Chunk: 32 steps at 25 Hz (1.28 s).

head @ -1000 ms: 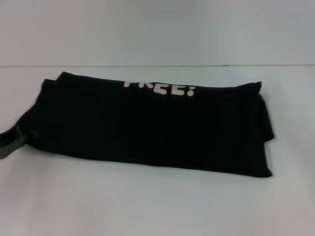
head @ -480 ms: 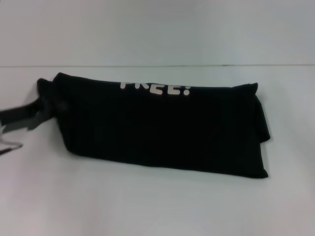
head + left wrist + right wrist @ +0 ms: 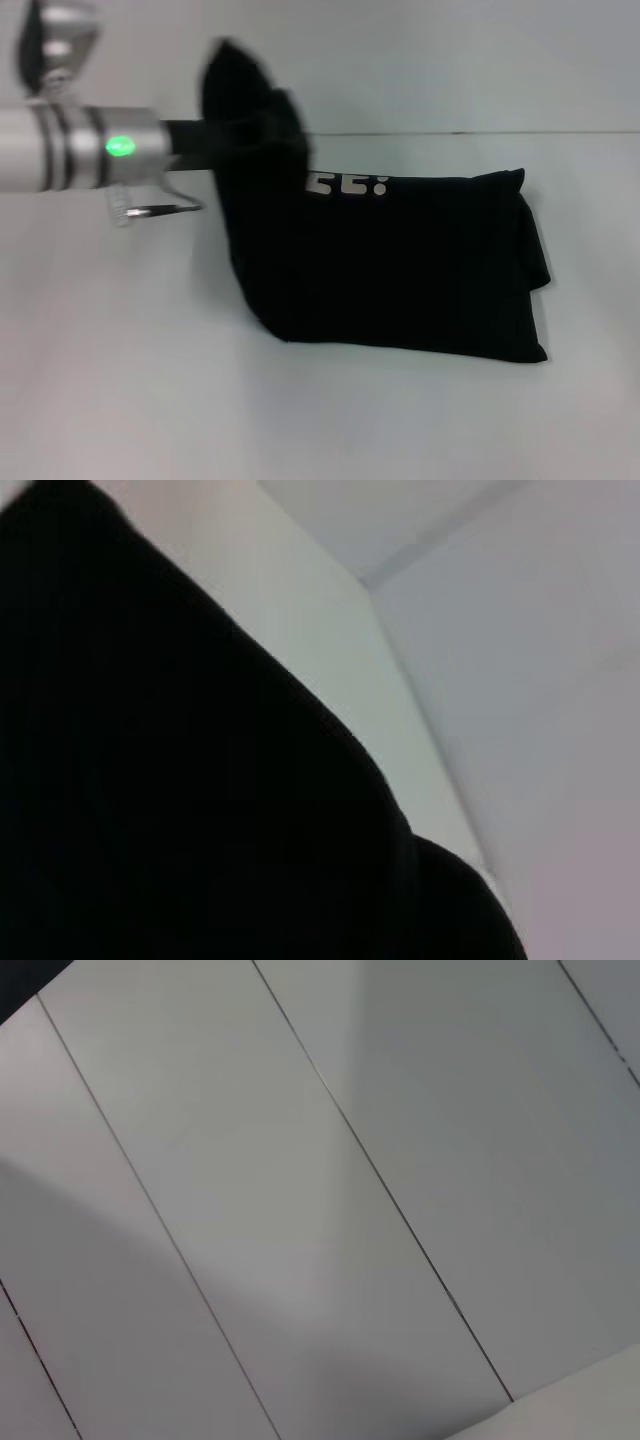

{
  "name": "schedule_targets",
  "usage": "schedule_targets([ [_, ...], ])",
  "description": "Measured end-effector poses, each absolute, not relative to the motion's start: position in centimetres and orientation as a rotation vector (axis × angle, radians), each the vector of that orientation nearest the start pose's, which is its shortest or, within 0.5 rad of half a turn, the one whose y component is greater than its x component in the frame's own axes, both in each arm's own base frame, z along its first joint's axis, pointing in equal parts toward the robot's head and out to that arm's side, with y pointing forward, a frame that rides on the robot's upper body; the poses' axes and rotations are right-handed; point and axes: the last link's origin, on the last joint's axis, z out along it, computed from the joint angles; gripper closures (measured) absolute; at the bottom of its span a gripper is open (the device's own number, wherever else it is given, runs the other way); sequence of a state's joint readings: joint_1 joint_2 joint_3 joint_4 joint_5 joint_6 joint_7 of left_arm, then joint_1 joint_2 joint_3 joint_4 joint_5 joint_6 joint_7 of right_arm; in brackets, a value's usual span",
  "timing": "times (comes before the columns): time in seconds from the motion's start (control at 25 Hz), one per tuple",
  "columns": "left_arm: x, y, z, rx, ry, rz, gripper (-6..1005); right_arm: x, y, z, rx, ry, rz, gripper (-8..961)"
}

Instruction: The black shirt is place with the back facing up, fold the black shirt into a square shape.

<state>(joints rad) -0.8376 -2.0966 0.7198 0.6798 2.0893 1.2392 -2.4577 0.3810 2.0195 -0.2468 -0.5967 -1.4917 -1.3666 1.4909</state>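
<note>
1. Nearest, the black shirt [image 3: 400,270] lies as a folded band on the white table [image 3: 120,400].
2. Farther back, the left gripper [image 3: 245,135], clamped on its raised end, should carry it squarely rightward, edges aligned.

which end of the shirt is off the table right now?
The shirt's left end: the left claw holds it raised above the table. The right end lies flat, stacked in layers.
</note>
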Motion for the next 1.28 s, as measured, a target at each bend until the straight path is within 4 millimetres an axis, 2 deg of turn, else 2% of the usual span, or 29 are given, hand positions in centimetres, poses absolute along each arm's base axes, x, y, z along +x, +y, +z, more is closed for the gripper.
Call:
schedule_targets([
  [0.04, -16.9, 42.9, -0.7, -2.297, -1.676, -0.76, 978, 35.3, 32.6, 14.1, -1.6, 0.908, 1.194, 42],
  [0.08, -15.0, 42.7, -2.4, -2.364, -1.656, -0.74, 973, 35.2, 32.7, 14.0, -1.602, 0.907, 1.195, 42],
  [0.24, -11.5, 41.3, -7.9, -2.545, -1.576, -0.571, 953, 34.9, 33.1, 13.7, -1.623, 0.911, 1.186, 43],
  [0.28, -11.5, 41.3, -7.9, -2.545, -1.576, -0.571, 947, 34.9, 33.2, 13.6, -1.628, 0.915, 1.18, 43],
  [0.32, -11.2, 40.9, -9.2, -2.581, -1.55, -0.519, 942, 34.9, 33.4, 13.5, -1.629, 0.918, 1.173, 43],
  [0.36, -10.7, 39.7, -11.9, -2.677, -1.482, -0.378, 937, 34.9, 33.5, 13.4, -1.633, 0.924, 1.165, 43],
  [0.4, -10.5, 39.0, -13.0, -2.739, -1.415, -0.286, 932, 34.9, 33.6, 13.3, -1.639, 0.929, 1.153, 43],
  [0.44, -10.4, 38.5, -13.7, -2.787, -1.356, -0.215, 927, 35.0, 33.7, 13.1, -1.646, 0.935, 1.141, 43],
  [0.56, -10.0, 37.8, -14.0, -2.857, -1.26, -0.155, 912, 34.8, 34.2, 12.7, -1.679, 0.952, 1.105, 43],
  [0.64, -9.7, 37.6, -13.5, -2.897, -1.228, -0.168, 878, 34.9, 34.5, 12.6, -1.704, 0.978, 1.084, 43],
  [0.72, -9.5, 37.4, -12.1, -2.933, -1.22, -0.22, 819, 35.0, 34.7, 12.8, -1.724, 1.01, 1.065, 43],
  [0.8, -9.7, 37.2, -10.4, -2.956, -1.218, -0.291, 761, 35.0, 34.9, 13.1, -1.744, 1.042, 1.048, 43],
  [0.84, -10.3, 37.1, -8.5, -2.966, -1.215, -0.351, 731, 35.0, 35.0, 13.2, -1.75, 1.053, 1.046, 43],
  [0.88, -10.7, 37.1, -7.5, -2.967, -1.212, -0.379, 702, 35.0, 35.0, 13.3, -1.757, 1.064, 1.043, 43],
  [0.96, -12.9, 37.3, -4.8, -2.922, -1.256, -0.452, 632, 34.9, 35.1, 13.6, -1.772, 1.087, 1.039, 43],
  [1.0, -12.9, 37.3, -4.8, -2.922, -1.256, -0.452, 591, 34.8, 35.2, 13.6, -1.783, 1.101, 1.036, 43],
  [1.04, -16.1, 38.2, -1.9, -2.758, -1.431, -0.576, 550, 34.6, 35.3, 13.5, -1.813, 1.127, 1.028, 43],
  [1.12, -18.0, 38.6, -0.4, -2.636, -1.564, -0.657, 468, 34.1, 35.6, 13.4, -1.883, 1.195, 1.001, 43],
  [1.28, -21.9, 39.0, 3.0, -2.384, -1.776, -0.816, 304, 32.4, 36.7, 12.4, -2.029, 1.485, 0.874, 43],
])
